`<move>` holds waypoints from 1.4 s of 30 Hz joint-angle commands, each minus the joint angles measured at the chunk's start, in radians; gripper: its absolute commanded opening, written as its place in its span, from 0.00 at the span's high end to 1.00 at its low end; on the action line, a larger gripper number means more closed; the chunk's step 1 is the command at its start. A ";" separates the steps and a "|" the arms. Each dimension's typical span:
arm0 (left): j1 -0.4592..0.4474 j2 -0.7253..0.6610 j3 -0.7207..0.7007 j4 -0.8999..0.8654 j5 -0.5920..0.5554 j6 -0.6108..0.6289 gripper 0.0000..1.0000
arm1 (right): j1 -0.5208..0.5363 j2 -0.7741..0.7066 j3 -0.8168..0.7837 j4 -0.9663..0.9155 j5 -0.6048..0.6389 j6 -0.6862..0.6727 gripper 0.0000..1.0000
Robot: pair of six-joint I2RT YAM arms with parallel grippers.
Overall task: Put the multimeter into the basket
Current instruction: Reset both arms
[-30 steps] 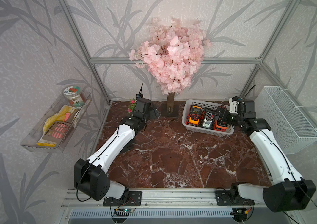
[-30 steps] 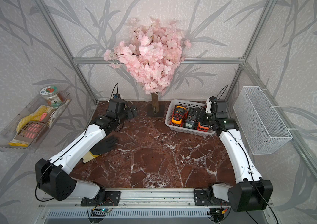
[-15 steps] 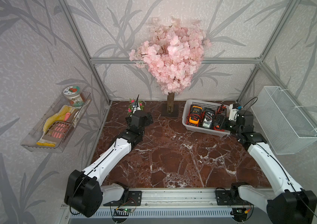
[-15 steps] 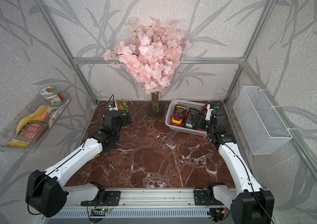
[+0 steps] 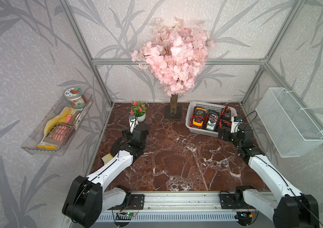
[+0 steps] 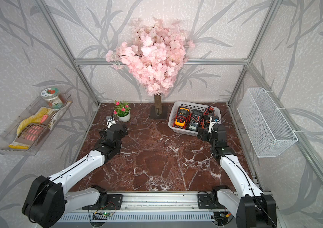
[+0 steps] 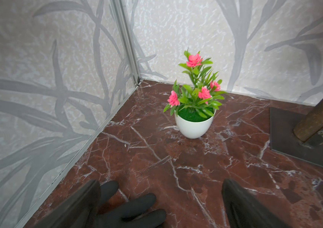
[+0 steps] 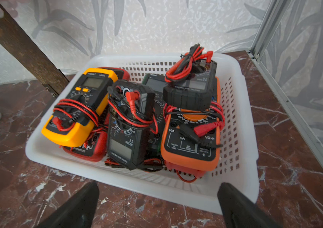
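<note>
I get both top views bright, light even and diffuse, seemingly overhead; soft short shadows on marble tabletop (image 5: 176,158), faint sheen on stone. Wrist views stretched toward picture edges, wide lens. Right wrist view: basket (image 8: 243,138) near rim blown white, slight blur; right gripper (image 8: 159,185) out of focus. Left wrist view crisp, left gripper (image 7: 160,181) soft.

Both top views look down from high up, facing the pink tree (image 5: 173,65). Each wrist view sits low and near, catching its trunk (image 7: 322,112): left toward the flowerpot (image 7: 193,126), right toward the basket (image 8: 243,110).
</note>
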 commanded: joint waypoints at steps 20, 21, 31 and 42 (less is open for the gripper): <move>0.245 -0.114 -0.319 0.259 0.137 0.059 0.00 | -0.089 0.281 -0.217 0.619 0.142 -0.038 0.01; 0.249 -0.110 -0.326 0.273 0.148 0.062 0.00 | -0.089 0.303 -0.230 0.660 0.138 -0.034 0.01; 0.261 0.074 -0.305 0.497 0.189 0.096 0.00 | -0.091 0.507 -0.294 1.028 0.111 -0.080 0.01; 0.276 0.222 -0.258 0.625 0.236 0.174 0.00 | -0.089 0.534 -0.318 1.091 0.103 -0.088 0.01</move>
